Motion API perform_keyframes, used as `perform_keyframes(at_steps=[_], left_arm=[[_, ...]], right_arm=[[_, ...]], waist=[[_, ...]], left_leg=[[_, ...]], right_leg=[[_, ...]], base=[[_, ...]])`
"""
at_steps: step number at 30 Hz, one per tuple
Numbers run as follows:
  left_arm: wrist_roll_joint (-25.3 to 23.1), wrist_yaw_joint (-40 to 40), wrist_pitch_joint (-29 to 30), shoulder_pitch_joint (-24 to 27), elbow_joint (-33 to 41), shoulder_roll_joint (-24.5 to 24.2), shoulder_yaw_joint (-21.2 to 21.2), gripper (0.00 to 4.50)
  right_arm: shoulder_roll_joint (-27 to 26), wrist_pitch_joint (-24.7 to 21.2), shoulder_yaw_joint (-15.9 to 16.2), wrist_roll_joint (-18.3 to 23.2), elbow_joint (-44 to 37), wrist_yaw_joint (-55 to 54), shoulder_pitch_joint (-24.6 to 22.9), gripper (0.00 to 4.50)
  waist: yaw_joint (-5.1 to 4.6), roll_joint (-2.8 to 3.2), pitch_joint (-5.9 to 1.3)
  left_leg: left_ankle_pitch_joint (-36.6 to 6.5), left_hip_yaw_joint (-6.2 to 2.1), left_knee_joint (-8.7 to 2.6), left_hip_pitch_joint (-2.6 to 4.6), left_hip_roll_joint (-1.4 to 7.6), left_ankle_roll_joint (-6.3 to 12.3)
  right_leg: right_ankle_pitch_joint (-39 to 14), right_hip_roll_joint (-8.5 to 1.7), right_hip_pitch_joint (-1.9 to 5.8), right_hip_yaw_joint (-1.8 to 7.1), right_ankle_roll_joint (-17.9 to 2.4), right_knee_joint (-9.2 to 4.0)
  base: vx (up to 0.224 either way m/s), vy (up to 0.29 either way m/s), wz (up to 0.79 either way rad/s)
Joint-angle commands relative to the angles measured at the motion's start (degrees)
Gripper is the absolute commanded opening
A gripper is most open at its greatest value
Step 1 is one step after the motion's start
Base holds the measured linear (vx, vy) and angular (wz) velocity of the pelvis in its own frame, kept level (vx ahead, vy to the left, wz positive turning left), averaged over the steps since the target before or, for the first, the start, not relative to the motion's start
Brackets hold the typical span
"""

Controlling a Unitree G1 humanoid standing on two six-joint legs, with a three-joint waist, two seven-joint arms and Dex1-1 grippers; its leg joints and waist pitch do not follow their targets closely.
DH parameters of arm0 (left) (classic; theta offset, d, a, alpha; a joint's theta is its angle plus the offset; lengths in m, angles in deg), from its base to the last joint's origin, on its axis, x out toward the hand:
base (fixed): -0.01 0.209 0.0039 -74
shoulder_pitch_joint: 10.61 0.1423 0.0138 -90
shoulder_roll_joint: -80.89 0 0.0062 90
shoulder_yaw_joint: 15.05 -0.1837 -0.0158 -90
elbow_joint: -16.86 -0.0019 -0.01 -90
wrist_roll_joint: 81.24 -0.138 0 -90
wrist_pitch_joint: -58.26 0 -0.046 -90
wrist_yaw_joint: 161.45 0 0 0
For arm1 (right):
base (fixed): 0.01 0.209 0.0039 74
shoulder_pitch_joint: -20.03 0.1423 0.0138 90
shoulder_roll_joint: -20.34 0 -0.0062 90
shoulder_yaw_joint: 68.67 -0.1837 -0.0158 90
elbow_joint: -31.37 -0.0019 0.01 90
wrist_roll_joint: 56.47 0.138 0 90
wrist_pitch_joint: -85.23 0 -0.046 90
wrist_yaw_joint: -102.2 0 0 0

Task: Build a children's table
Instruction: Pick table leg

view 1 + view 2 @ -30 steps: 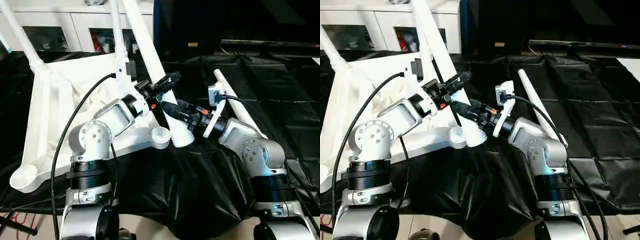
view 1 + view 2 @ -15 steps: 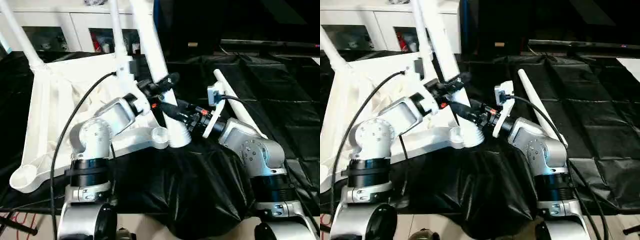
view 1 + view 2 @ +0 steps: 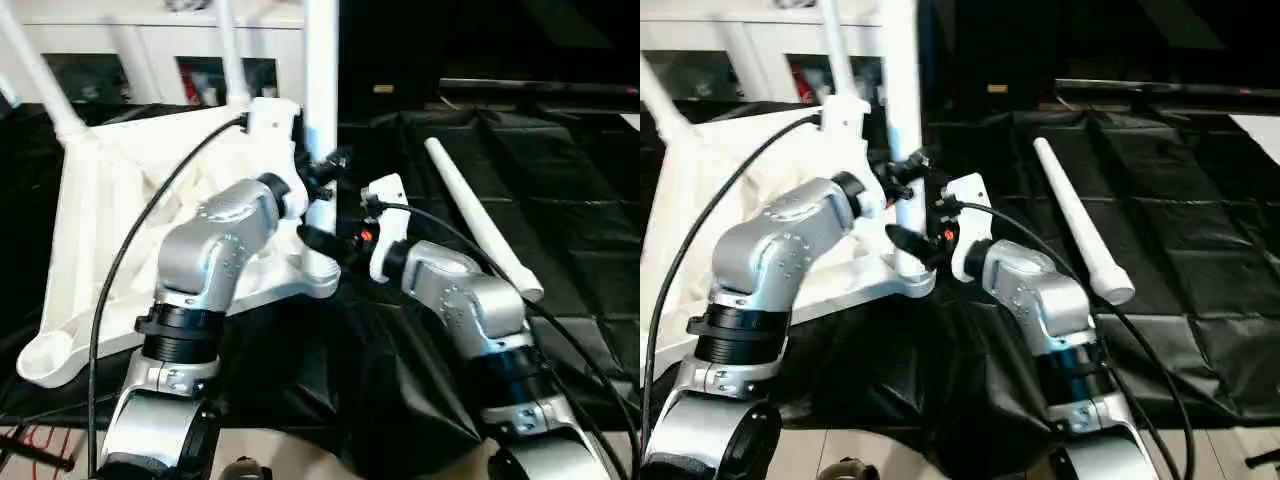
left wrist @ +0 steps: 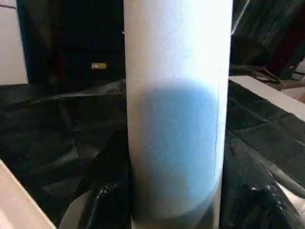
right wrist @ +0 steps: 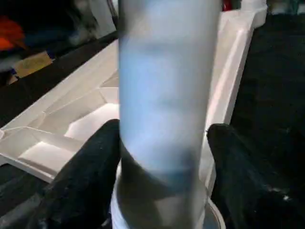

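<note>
The children's table's white tabletop (image 3: 110,200) lies upside down on black cloth. Two legs (image 3: 40,75) (image 3: 228,55) stand in its far corner sockets. A third leg (image 3: 320,90) stands upright with its base at the near right corner socket (image 3: 318,275). My left gripper (image 3: 325,178) is shut on this leg partway up; its black fingers (image 4: 102,207) press both sides. My right gripper (image 3: 318,240) grips the same leg just above the socket, one finger (image 5: 90,167) on each side. A fourth leg (image 3: 480,220) lies loose on the cloth to the right.
A white cabinet with glass doors (image 3: 150,40) stands behind the tabletop. Wrinkled black cloth (image 3: 570,180) covers the work surface. The tabletop's near left corner socket (image 3: 40,355) holds nothing. Cables run along both silver forearms.
The held leg has swung from leaning to upright, its base now at the near right corner socket. The right gripper moved left with it, closer to the tabletop.
</note>
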Motion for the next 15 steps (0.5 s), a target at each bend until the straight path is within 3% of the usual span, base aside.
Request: perform_keyframes(at_steps=[1,3,7,11,13,15], left_arm=[[-0.9,0.3,-0.8,-0.9,0.5,0.1,-0.1,1.90],[-1.2,0.3,-1.0,-0.8,0.4,0.0,-0.2,1.90],[-1.3,0.3,-1.2,-0.4,0.5,-0.3,-0.4,1.90],[-1.0,-0.4,-0.6,-0.3,0.5,-0.3,-0.1,1.90],[-0.5,-0.8,0.1,-0.3,0.6,-0.2,0.2,2.46],[1.2,-2.2,1.4,-0.1,0.8,0.0,1.0,2.60]], right_arm=[[-0.3,1.1,-0.1,-1.1,0.8,-1.3,1.1,2.66],[-0.5,1.4,0.0,-1.3,0.9,-1.6,1.1,2.36],[-0.5,1.7,0.5,-1.4,0.7,-1.5,0.9,2.03],[-0.5,2.2,0.4,-1.4,0.5,-0.4,0.7,1.96],[-0.4,2.5,0.3,-1.2,0.4,0.0,0.6,1.94],[0.2,3.2,0.1,-0.3,-0.1,1.7,0.2,1.94]], waist=[[-0.12,0.39,-4.62],[-0.14,0.14,-4.61],[-0.08,0.26,-4.59],[-0.06,0.29,-4.63],[-0.07,0.33,-4.64],[-0.03,0.51,-4.64]], left_leg=[[-10.5,-0.25,-3.78,0.93,0.70,-1.67],[-10.5,-0.20,-3.78,0.99,0.73,-1.57],[-10.3,-0.21,-3.78,0.96,0.72,-1.47],[-10.1,-0.17,-3.72,0.94,0.69,-1.34],[-10.0,-0.20,-3.73,0.93,0.70,-1.35],[-10.3,-0.19,-3.69,0.98,0.65,-1.34]], right_leg=[[-9.7,-3.59,3.18,2.25,-8.7,-3.99],[-9.5,-3.61,3.18,2.28,-8.7,-4.01],[-9.5,-3.63,3.21,2.31,-8.7,-3.94],[-9.1,-3.64,3.24,2.34,-8.9,-3.91],[-8.8,-3.64,3.27,2.33,-9.0,-3.86],[-8.9,-3.63,3.27,2.32,-9.0,-3.87]], base=[[0.000,0.000,0.00],[0.000,0.000,0.00],[0.000,0.000,0.00],[0.000,0.000,0.00],[0.000,0.000,0.00],[0.000,0.000,0.00]])
